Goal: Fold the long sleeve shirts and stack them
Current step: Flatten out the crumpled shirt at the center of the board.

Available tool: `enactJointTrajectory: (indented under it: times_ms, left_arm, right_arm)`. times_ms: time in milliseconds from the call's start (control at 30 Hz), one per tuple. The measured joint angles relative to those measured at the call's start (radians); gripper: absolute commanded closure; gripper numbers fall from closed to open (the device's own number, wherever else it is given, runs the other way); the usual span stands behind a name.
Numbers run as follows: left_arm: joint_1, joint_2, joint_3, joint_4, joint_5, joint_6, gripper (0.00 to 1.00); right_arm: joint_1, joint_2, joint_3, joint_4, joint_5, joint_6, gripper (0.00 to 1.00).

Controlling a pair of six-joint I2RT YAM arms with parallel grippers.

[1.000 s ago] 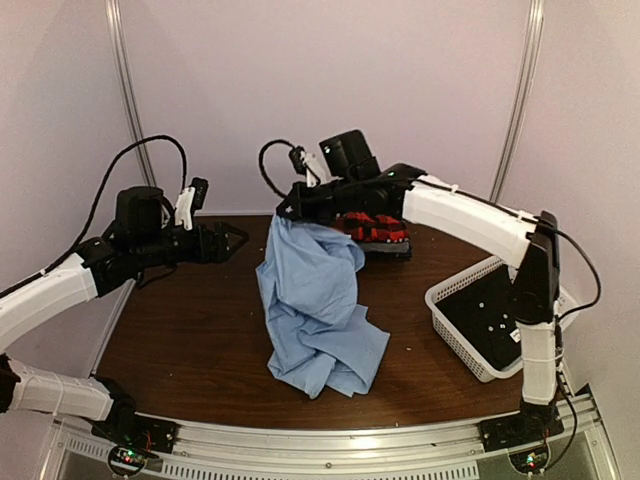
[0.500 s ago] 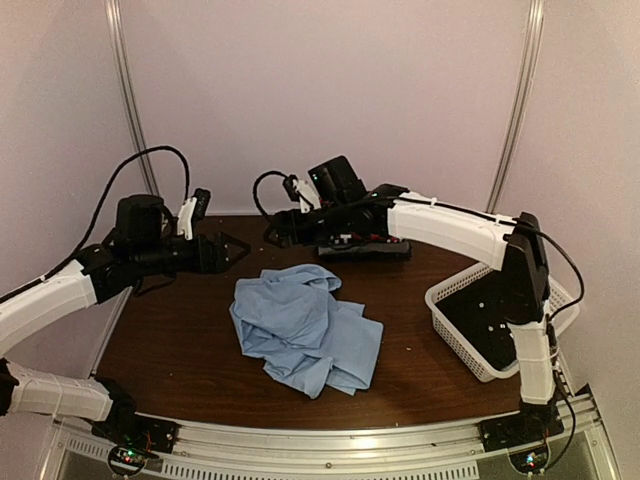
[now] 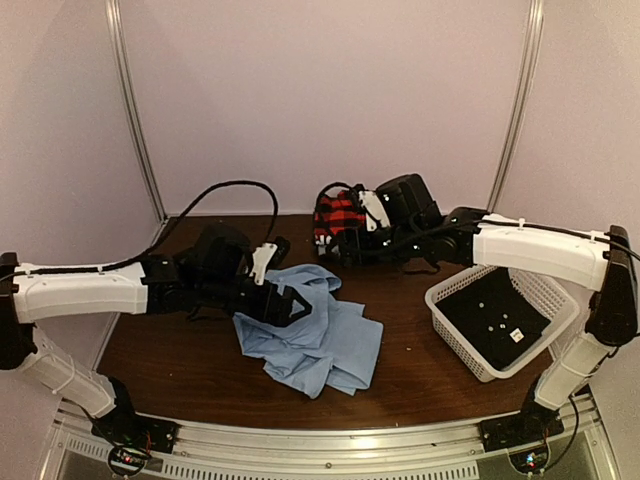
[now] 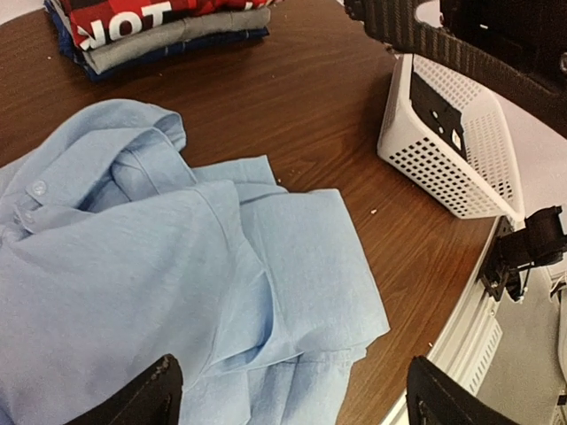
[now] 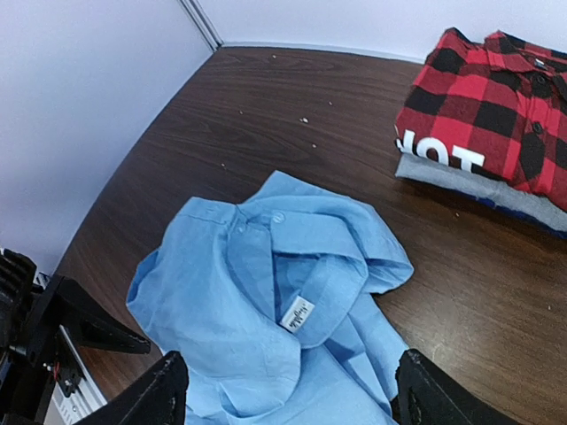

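From above we see the light blue shirt (image 3: 315,335) crumpled on the counter (image 3: 180,350), left claw (image 3: 297,302) open over its edge, right claw (image 3: 337,245) open before the folded plaid shirt (image 3: 338,213). Left wrist: white basket (image 4: 443,150) stands apart. Only the right wrist shows the collar label (image 5: 299,312).

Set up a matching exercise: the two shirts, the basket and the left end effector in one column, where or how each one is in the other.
Column one
1. light blue shirt
2. plaid shirt
3. white basket
4. left end effector

Column two
a. at the right side of the table
b. open, over blue cloth
c. folded, on top of a stack at the far edge
d. crumpled, in the middle

Pairs: 1-d, 2-c, 3-a, 4-b
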Motion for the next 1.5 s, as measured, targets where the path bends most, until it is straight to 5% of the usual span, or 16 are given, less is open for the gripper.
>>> enactJointTrajectory:
  times_ms: [467,733,1067,1333,1500]
  left_arm:
    - [-0.119,0.360,0.179,-0.077,-0.097,-0.058,0.31]
    - [-0.119,0.450,0.215,-0.097,-0.111,-0.066,0.50]
    - [-0.120,0.475,0.218,-0.102,-0.148,-0.090,1.00]
    - [-0.120,0.446,0.219,-0.154,-0.237,-0.096,1.00]
    - [-0.116,0.279,0.210,-0.214,-0.383,-0.118,1.00]
  right_arm:
    - [-0.001,-0.109,-0.181,0.047,0.073,0.048,0.18]
    - [-0.001,-0.109,-0.213,0.055,0.078,0.056,0.18]
    - [-0.001,-0.109,-0.217,0.068,0.078,0.067,0.19]
    - [-0.001,-0.106,-0.217,0.071,0.078,0.062,0.18]
    - [0.006,-0.086,-0.217,0.071,0.077,0.041,0.18]
